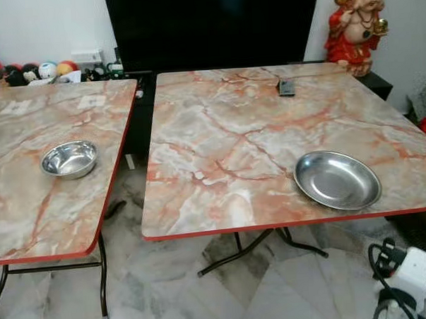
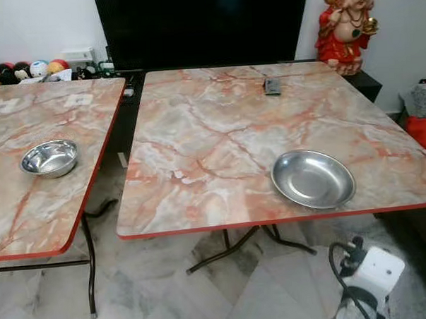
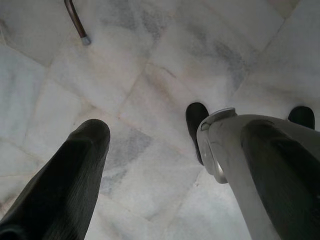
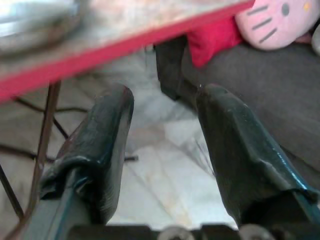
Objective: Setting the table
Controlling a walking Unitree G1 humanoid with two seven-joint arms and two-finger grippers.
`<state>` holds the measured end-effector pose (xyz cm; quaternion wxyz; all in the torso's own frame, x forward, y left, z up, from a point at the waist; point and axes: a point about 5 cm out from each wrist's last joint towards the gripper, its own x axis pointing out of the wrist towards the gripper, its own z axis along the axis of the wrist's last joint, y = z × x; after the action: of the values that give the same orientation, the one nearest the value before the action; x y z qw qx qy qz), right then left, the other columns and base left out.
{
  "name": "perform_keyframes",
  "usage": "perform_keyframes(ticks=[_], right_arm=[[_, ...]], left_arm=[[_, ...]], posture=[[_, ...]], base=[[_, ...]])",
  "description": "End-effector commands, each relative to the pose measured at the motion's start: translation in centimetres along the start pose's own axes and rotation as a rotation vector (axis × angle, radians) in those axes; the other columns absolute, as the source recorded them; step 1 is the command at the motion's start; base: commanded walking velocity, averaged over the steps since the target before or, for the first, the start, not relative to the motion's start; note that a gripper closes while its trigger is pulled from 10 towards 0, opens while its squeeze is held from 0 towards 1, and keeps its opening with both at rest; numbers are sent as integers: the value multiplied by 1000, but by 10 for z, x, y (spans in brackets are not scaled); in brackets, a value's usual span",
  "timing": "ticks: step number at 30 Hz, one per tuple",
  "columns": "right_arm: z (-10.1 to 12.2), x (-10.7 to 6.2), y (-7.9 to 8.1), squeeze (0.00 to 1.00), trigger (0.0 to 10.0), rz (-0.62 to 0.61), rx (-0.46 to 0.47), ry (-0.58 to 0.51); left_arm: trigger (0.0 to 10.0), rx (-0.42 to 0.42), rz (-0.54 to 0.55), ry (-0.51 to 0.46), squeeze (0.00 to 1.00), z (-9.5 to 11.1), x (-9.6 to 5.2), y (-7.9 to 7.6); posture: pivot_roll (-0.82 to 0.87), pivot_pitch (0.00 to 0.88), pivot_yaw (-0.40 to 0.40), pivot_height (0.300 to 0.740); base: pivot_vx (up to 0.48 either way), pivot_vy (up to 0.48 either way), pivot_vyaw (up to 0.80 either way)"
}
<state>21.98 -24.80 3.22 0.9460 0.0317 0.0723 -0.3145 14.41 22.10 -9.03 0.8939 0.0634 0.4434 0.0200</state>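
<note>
My right gripper hangs below the near edge of the right-hand table, its two black fingers spread wide with nothing between them but floor. From its wrist camera I see the table's red rim just above the fingers, a thin dark metal leg beside them, and beyond, a pink plush toy lying on a grey cushion next to something red. The right wrist housing, white with black cables looped around it, sits low at my right, clear of the table edge.

My left gripper points straight down at the white marble floor, also open wide and holding nothing; one finger is matte black and ribbed, and beside the other I see my silver leg and black feet.

Two folding tables stand side by side with a narrow gap between them, both topped in glossy pink-and-grey marble pattern with red edging. The shallow round steel plate lies near the front right corner of the right-hand table. A smaller, deeper steel bowl sits on the left-hand table, well apart from the plate. A small dark remote-like object rests at the far side of the right-hand table. Behind are a large black screen, a red and gold laughing figurine, and a row of small round toys.
</note>
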Motion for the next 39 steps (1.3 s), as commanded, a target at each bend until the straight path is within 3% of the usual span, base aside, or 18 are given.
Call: perform_keyframes(ticks=[1, 5, 7, 10, 13, 15, 18, 20, 27, 29, 31, 39], right_arm=[[-9, -2, 3, 0, 10000, 13, -13, 46], [-59, 1, 17, 0, 10000, 104, -91, 349], [-70, -1, 17, 0, 10000, 135, -160, 406], [-87, -9, 23, 0, 10000, 225, -174, 515], [-103, -24, 26, 0, 10000, 369, -241, 608], [-112, -32, 23, 0, 10000, 403, -279, 664], [-117, -37, 18, 0, 10000, 411, -312, 690], [-118, -38, 18, 0, 10000, 403, -271, 701], [-127, -48, 13, 0, 10000, 366, -293, 744], [-127, -47, 12, 0, 10000, 372, -322, 734], [-126, -46, 14, 0, 10000, 414, -406, 705], [-128, -50, 12, 0, 10000, 424, -381, 698]], left_arm=[[10000, 2, 8, 19, 0, -6, -2, 1], [10000, -8, 5, 26, 0, -6, -1, 0], [10000, -14, 6, 25, 0, -5, -1, 0], [10000, -24, 11, 15, 0, -1, 0, 0], [10000, -41, 25, -1, 0, 5, 2, 3], [10000, -45, 28, -9, 0, 9, 3, 4], [10000, -58, 31, -23, 0, 15, 5, 5], [10000, -62, 32, -31, 0, 18, 5, 5], [10000, -51, 14, -26, 0, 19, 6, 3], [10000, -46, 7, -24, 0, 19, 6, 2], [10000, -52, 1, -24, 0, 18, 6, 0], [10000, -64, 7, -8, 0, 13, 5, 1]], posture=[[-19, 25, -27, 740], [-32, 28, -23, 740], [-29, 28, -23, 740], [-25, 32, -24, 740], [-21, 30, -20, 740], [-10, 34, -12, 740], [-4, 38, -4, 740], [-15, 41, 2, 740], [-32, 51, 17, 740], [-28, 52, 16, 740], [-22, 53, 13, 740], [-18, 60, 11, 740]], base=[[0, 0, 0], [0, 0, 0], [0, 0, 0], [0, 0, 0], [0, 0, 0], [0, 0, 0], [0, 0, 0], [0, 0, 0], [0, 0, 0], [0, 0, 0], [0, 0, 800], [0, 60, 600]])
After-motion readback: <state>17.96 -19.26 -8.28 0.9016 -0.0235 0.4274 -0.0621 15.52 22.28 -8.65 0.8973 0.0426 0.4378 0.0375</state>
